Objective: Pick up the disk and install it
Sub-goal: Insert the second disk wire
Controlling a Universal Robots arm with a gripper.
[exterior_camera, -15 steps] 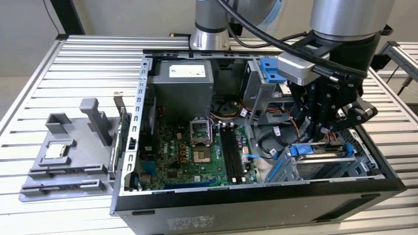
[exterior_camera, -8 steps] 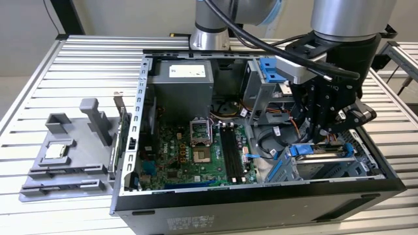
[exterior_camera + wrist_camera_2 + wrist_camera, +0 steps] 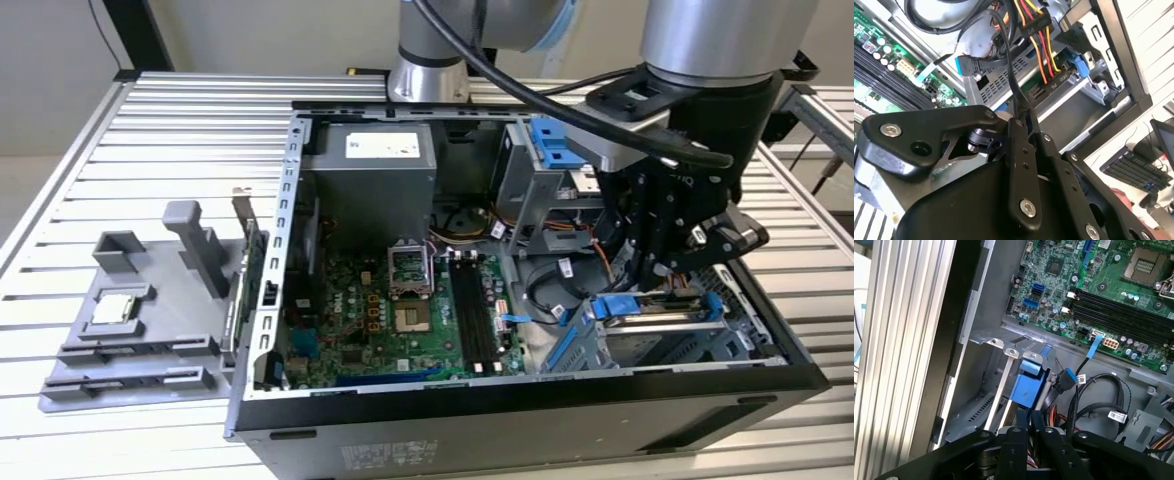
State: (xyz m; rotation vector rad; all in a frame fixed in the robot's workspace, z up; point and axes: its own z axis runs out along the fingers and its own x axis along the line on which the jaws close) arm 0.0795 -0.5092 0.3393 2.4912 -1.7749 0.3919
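Observation:
The disk (image 3: 663,309) lies in the drive cage at the front corner of the open computer case, on the exterior view's right, silver-grey with a blue rail bracket (image 3: 615,305) at its end. My gripper (image 3: 657,278) hangs straight down over it, fingers drawn together, tips at the blue bracket. In the first wrist view the blue bracket (image 3: 1027,384) sits just beyond my fingertips (image 3: 1022,426), which stand almost touching. Whether they pinch part of the bracket or only rest against it is unclear. In the second wrist view the gripper (image 3: 1023,119) is close to red, yellow and black power cables (image 3: 1040,47).
The motherboard (image 3: 387,310) fills the case's middle. A blue latch piece (image 3: 554,143) stands at the case's rear. Black cables (image 3: 1099,395) loop beside the cage. A grey fixture (image 3: 140,320) with a small square silver chip (image 3: 114,308) sits outside on the slatted table (image 3: 160,130).

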